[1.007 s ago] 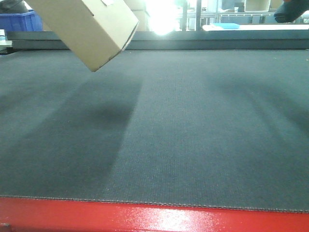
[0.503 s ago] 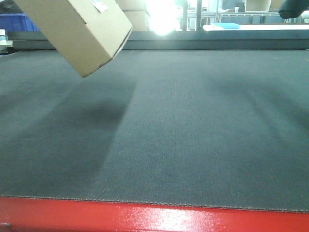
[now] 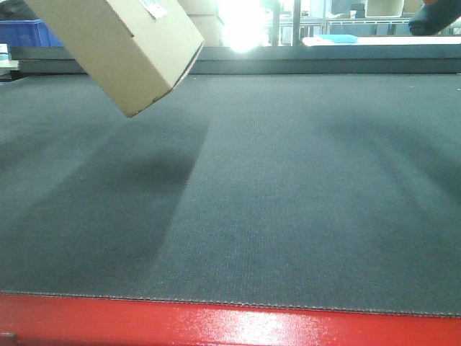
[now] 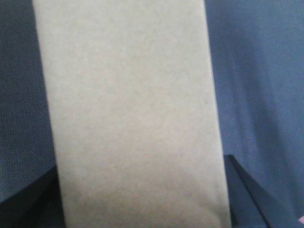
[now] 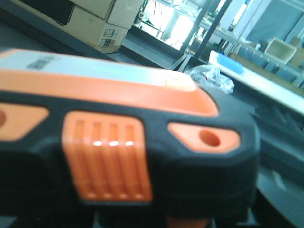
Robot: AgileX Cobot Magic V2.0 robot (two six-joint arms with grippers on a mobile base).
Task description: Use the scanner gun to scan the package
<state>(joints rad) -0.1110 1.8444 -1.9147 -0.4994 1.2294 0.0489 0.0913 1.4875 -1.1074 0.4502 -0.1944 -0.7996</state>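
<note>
While hanging clear of the dark grey woven mat, plain tan rectangular cardboard package: one, tilted, white label uppermost.
Left gripper: two dark fingers clamped on the package, which fills the gap between them.
Orange-and-black pistol-shaped scanner gun: one, close before the right wrist camera.
Right gripper: holding the scanner gun in the air.
</note>
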